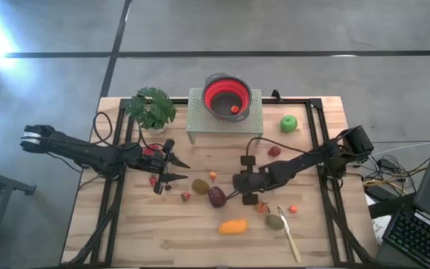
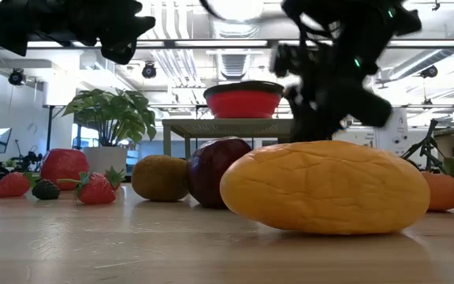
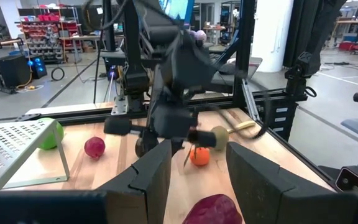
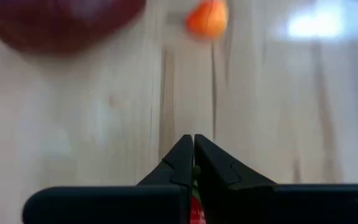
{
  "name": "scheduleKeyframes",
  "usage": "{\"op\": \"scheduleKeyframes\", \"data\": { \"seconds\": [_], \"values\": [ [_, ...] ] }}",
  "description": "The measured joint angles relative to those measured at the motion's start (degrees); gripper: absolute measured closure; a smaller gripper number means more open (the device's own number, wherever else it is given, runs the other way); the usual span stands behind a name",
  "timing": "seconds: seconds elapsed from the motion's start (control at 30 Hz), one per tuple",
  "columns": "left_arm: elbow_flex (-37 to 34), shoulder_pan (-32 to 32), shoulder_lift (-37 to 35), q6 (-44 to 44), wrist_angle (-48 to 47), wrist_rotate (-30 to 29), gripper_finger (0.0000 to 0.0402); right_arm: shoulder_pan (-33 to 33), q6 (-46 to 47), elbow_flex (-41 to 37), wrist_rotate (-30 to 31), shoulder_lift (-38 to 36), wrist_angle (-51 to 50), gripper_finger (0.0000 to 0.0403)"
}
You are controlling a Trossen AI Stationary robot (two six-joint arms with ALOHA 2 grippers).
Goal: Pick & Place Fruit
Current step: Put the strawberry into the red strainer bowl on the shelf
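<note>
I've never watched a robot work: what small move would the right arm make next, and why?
Probably lift straight up. The right gripper has its fingers shut low over the table, a sliver of red fruit showing between them, and the red bowl sits raised on a stand.

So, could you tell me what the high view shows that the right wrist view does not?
Only the high view: the red bowl on its stand, the plant, the green apple, the utensil and the open left end effector. Only the right wrist view: the right end effector shut, with a red sliver between its fingers; whether that is gripped is unclear. Both: the maroon fruit and the wooden table.
</note>
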Motion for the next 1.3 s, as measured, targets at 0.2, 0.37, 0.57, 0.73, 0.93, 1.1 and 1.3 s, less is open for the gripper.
{"op": "scheduleKeyframes", "data": {
  "seconds": [0.2, 0.37, 0.57, 0.73, 0.93, 1.1, 1.3],
  "values": [
    [0.0, 0.0, 0.0, 0.0, -0.5, 0.0, 0.0241, -3.4, -2.1, 7.2, -2.8, -1.2, -5.6, 0.0395],
    [0.0, 0.0, 0.0, 0.0, -0.6, 0.0, 0.0241, -8.3, -3.7, 13.1, -10.2, -1.3, -7.6, 0.0395],
    [0.0, -0.1, 0.0, 0.0, -0.8, 0.0, 0.0241, -14.3, -8.3, 20.2, -20.2, -1.3, -7.6, 0.0395],
    [0.0, -0.1, 0.0, 0.0, -0.9, 0.0, 0.0241, -19.2, -11.4, 26.3, -23.7, -1.3, -6.2, 0.0395],
    [0.0, 0.0, 0.0, 0.0, -0.9, 0.0, 0.0241, -26.3, -10.3, 30.2, -24.1, -1.3, -3.3, 0.0395],
    [0.0, 0.0, 0.0, 0.0, -0.9, 0.0, 0.0241, -32.3, -6.9, 31.6, -24.0, -1.3, -3.0, 0.0395],
    [0.0, 0.0, 0.0, 0.0, -0.9, 0.0, 0.0241, -37.4, -4.5, 31.6, -24.0, -1.3, -3.0, 0.0395]
  ]
}}
